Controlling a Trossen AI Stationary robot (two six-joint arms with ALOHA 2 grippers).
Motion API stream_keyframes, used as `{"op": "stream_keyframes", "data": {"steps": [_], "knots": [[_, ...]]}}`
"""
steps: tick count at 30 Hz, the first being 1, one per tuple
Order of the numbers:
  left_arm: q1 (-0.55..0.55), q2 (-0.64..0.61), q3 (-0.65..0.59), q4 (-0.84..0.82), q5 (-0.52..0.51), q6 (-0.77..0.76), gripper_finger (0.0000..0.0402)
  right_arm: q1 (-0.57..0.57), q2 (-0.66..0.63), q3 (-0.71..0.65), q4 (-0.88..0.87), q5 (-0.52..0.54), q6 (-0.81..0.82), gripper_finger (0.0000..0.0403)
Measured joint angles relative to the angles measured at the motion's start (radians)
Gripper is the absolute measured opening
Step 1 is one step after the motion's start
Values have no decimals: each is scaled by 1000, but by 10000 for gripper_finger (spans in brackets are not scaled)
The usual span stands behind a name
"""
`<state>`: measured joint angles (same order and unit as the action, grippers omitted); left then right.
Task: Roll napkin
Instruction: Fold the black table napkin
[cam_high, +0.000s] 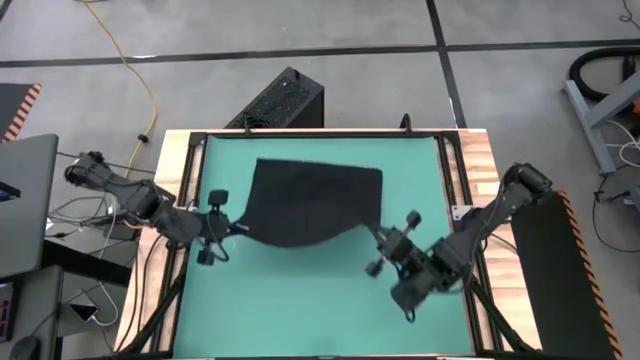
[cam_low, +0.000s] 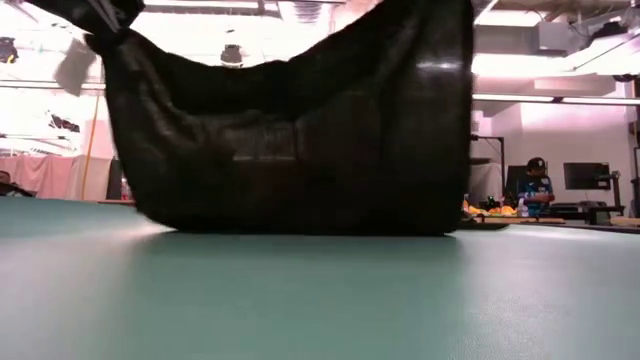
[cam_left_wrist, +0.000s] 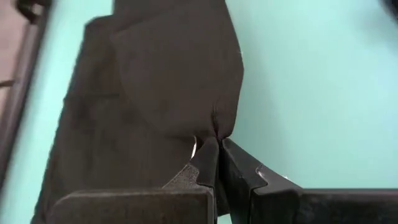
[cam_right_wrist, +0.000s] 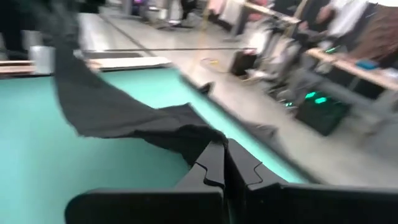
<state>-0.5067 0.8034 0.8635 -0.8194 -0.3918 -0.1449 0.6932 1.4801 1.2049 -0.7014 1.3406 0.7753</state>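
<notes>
The black napkin (cam_high: 312, 202) is spread over the green mat (cam_high: 300, 300). Its far part lies on the mat, and its near edge is raised and sags between my two grippers. In the low view the napkin (cam_low: 290, 130) hangs like a curtain with its lower part on the mat. My left gripper (cam_high: 232, 228) is shut on the near left corner. My right gripper (cam_high: 382, 238) is shut on the near right corner. A bit of white tag shows at my left gripper's fingertips. My left gripper pinches the napkin's near left corner (cam_left_wrist: 214, 127) between its two fingers, coming at a downward slant from the table's left. The corner is lifted off the mat and the cloth bunches at the fingertips. My right gripper pinches the napkin's near right corner (cam_right_wrist: 205, 138) between its two fingers, coming from the table's near right. The corner is lifted, and the cloth runs away from it to the mat with some slack.
A rigid black box with vent slots (cam_high: 280, 100) stands on the floor beyond the table's far edge. Wooden table borders (cam_high: 485, 170) and a black frame run along the mat's sides. A laptop (cam_high: 25, 200) sits to the left. The near half of the mat is bare.
</notes>
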Motion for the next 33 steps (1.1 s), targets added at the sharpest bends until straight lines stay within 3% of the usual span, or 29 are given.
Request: {"op": "stream_keyframes", "data": {"steps": [6,10,15,24,28,33], "knots": [[-117,45,0,1,-170,-102,0,51,51,0,-61,-11,160,13],[-134,83,0,1,-311,-114,0,-5,65,0,-132,-13,233,13],[-118,135,-15,5,-417,-114,0,-125,65,0,-197,-111,275,13],[-47,206,-130,10,-429,-188,0,-252,65,0,-212,-376,277,13],[-39,213,-132,73,-433,-169,0,-216,65,0,-208,-477,306,13],[-39,211,-120,215,-421,-72,0,-127,65,0,-201,-507,367,13]]}}
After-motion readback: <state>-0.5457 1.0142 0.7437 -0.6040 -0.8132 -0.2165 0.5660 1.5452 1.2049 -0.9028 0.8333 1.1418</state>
